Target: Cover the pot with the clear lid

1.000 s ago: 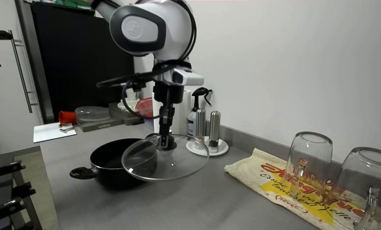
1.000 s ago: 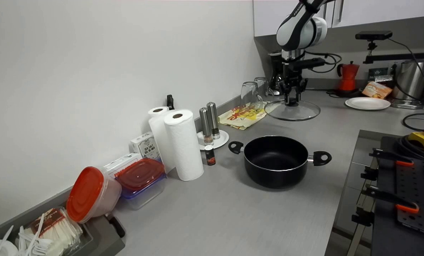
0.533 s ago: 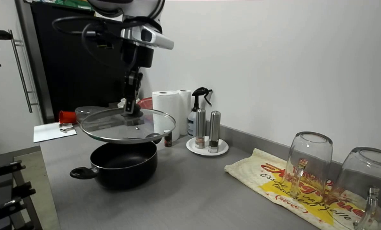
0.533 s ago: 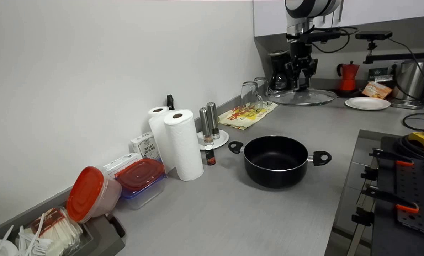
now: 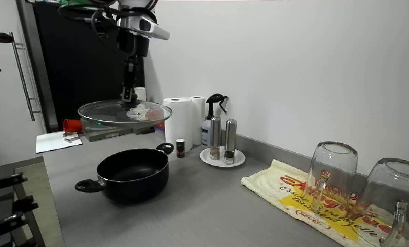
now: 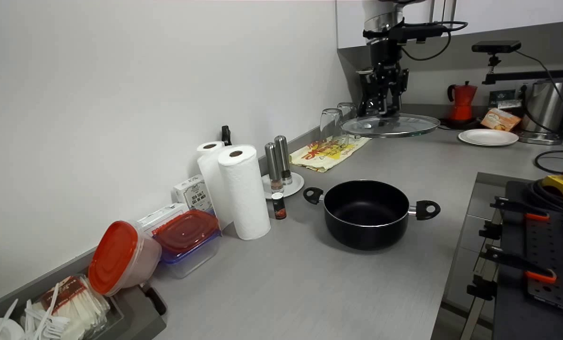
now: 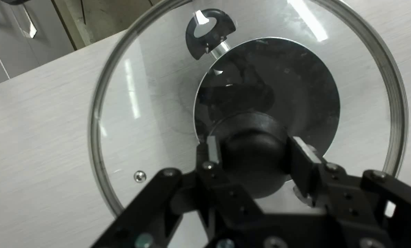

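Note:
My gripper (image 7: 255, 151) is shut on the black knob (image 7: 253, 162) of the clear lid (image 7: 397, 103). The lid hangs in the air, nearly level, and shows in both exterior views (image 5: 101, 111) (image 6: 416, 123). The gripper (image 5: 128, 96) points down above it and also shows in an exterior view (image 6: 389, 109). The black pot (image 5: 132, 187) stands uncovered on the counter, its inside bare, also seen in an exterior view (image 6: 365, 233). A wide gap separates lid and pot. In the wrist view the pot (image 7: 312, 93) shows through the glass, under the lid; one of its handles is mostly hidden by the gripper.
Paper towel rolls (image 6: 243, 198), a small spice jar (image 6: 278, 206) and steel mills on a white plate (image 5: 204, 163) stand between pot and wall. Upturned glass mugs (image 5: 331, 185) stand on a printed cloth (image 5: 276, 181). The counter's front edge (image 6: 456, 255) runs past a pot handle.
My gripper has carried the lid from beside the pot up over it, leftward in an exterior view. In the last half second it rose a little more. The pot has not moved.

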`<state>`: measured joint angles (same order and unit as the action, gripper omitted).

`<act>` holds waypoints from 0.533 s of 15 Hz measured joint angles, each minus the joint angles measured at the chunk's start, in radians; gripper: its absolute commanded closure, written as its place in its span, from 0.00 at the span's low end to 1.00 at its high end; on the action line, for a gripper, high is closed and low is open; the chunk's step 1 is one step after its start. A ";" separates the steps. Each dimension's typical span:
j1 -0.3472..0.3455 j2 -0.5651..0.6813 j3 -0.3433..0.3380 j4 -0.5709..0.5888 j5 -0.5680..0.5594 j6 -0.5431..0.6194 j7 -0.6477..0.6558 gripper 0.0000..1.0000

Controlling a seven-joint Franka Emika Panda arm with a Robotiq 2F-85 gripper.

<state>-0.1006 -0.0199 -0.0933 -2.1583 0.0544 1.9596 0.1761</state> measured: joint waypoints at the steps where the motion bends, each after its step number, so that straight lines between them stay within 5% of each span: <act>1: 0.011 0.002 0.012 0.006 0.000 -0.004 0.000 0.75; 8: 0.065 0.078 0.068 0.066 -0.001 -0.016 0.000 0.75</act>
<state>-0.0360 0.0579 -0.0253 -2.0923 0.0531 1.9435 0.1761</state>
